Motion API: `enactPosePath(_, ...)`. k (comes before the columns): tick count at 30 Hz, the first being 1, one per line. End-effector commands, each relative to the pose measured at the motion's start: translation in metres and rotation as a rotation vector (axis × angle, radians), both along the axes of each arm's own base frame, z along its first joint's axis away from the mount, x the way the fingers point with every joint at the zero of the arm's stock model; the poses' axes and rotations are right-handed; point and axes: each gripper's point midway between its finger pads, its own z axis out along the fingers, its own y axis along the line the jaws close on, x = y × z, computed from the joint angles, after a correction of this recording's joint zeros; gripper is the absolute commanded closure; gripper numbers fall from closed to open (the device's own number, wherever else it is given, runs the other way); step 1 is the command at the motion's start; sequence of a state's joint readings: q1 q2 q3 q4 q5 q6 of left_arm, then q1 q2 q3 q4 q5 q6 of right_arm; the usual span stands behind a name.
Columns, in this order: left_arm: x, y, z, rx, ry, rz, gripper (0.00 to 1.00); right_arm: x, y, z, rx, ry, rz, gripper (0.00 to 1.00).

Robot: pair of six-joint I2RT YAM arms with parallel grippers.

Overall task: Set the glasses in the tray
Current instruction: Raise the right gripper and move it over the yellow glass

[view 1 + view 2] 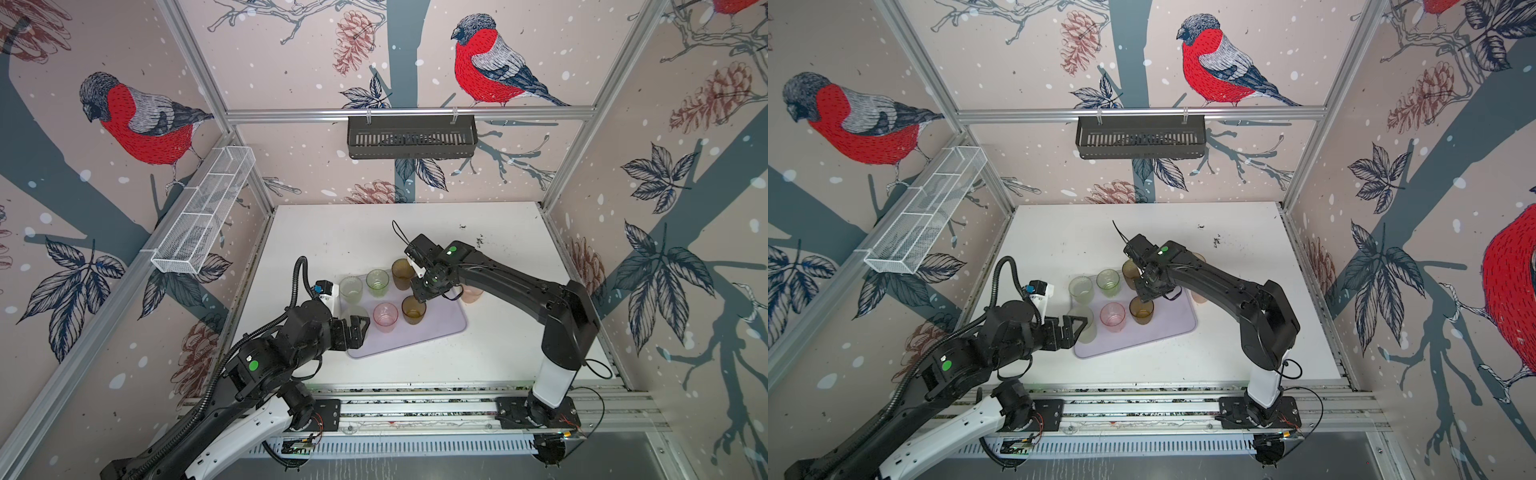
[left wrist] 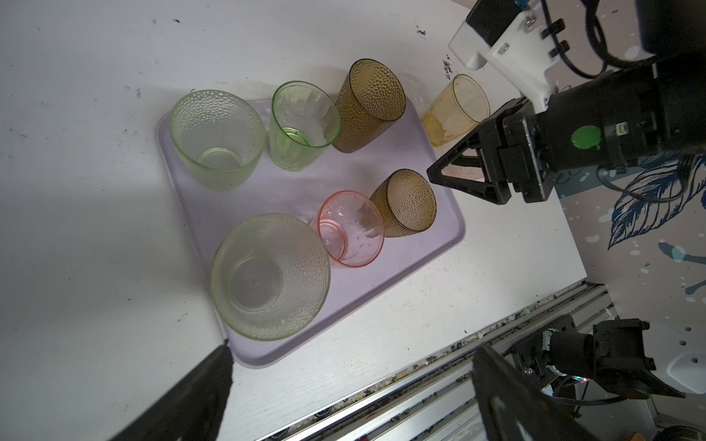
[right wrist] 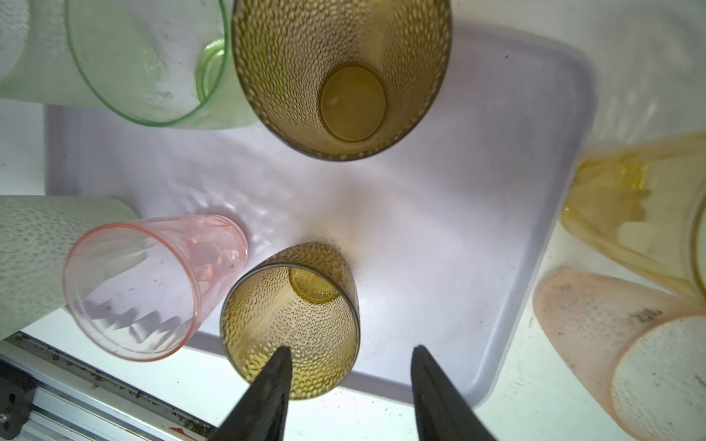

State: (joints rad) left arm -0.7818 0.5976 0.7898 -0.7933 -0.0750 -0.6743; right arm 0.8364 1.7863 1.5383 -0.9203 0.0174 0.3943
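Finds the right gripper (image 3: 349, 347) with tapered black fingers (image 3: 267, 393) parted, clamping nothing, one tip over the mouth of a dimpled dark brown tumbler (image 3: 290, 324) upright on the tray (image 3: 477, 191). Counts beside it a faceted pink tumbler (image 3: 153, 286), farther back a second brown tumbler (image 3: 340, 76), a ribbed bright green tumbler (image 2: 303, 126) and two pebbled pale green tumblers (image 2: 217, 137), all on that flat, round-cornered lavender plastic. Notes an amber-yellow tumbler (image 2: 454, 109) and a grainy peach tumbler (image 3: 592, 324) off it on the white table (image 2: 95, 229). Shows the left gripper (image 2: 351, 345) spread wide, empty.
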Motion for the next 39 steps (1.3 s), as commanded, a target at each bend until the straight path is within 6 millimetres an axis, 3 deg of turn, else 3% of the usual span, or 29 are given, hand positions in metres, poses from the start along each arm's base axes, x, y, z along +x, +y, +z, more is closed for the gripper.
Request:
enactPosePath(1,0.004,-0.009,0.008,0.001,-0.024,-0.045,0.03,0.003,-0.013,0.014,-0.013,-0.023,-0.044,0.46)
enactPosePath(5,0.008,-0.021,0.010,0.002,-0.031,-0.086,0.03,0.013,-0.030,0.033,0.009,-0.048,-0.090,0.46)
enactPosePath(11,0.015,-0.034,0.014,0.003,-0.037,-0.126,0.03,0.029,-0.070,0.051,-0.002,-0.073,-0.156,0.44)
enactPosePath(22,0.026,-0.051,0.026,-0.025,-0.063,-0.151,0.03,0.070,-0.151,0.073,-0.041,-0.139,-0.289,0.27)
enactPosePath(30,0.037,-0.066,0.042,-0.053,-0.085,-0.163,0.03,0.091,-0.191,0.071,-0.035,-0.139,-0.348,0.23)
enactPosePath(39,0.040,-0.089,0.047,-0.064,-0.091,-0.203,0.03,0.105,-0.201,0.048,-0.047,-0.094,-0.342,0.25)
